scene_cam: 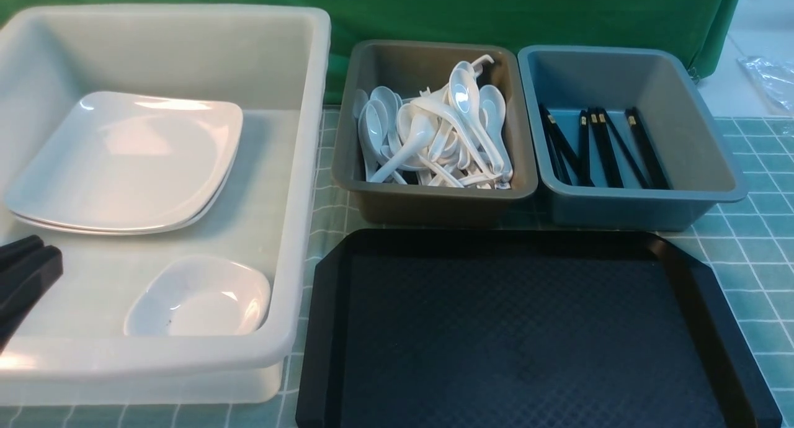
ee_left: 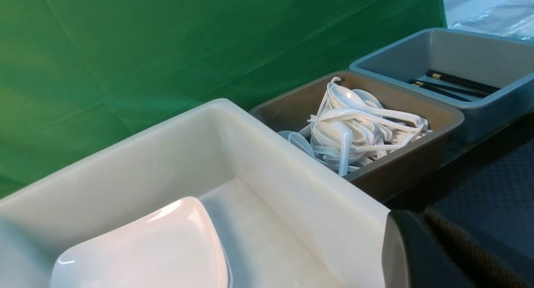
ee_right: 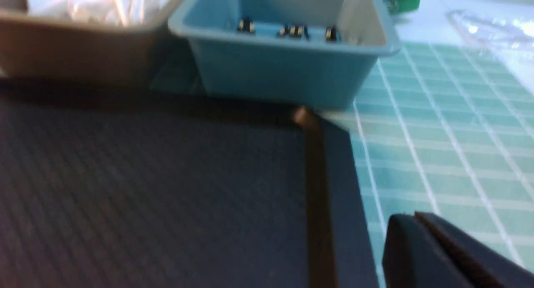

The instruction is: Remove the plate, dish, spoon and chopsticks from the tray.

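Front view: the tray is seen on the green checked cloth nearest the robot, and no tableware is carried on its textured floor. To its left the white bin is placed; in it the plate is stacked on another like it toward the far side, and the dish is set apart from that stack in the near corner, by the bin's right wall. Behind the tray two tubs are set side by side — the brown-grey tub, in which a heap of white spoons is piled, and the blue-grey tub, on whose floor the chopsticks are laid among several black pairs, gold bands toward the back; which spoon in the heap is the task's own cannot be told. A green backdrop is hung behind everything. The left gripper is seen at the left edge over the bin's near side, its dark fingers pressed together with nothing between them. In the right wrist view, which is blurred, the right gripper is found just past the tray's right rim above the cloth — its fingers are likewise brought together on nothing.
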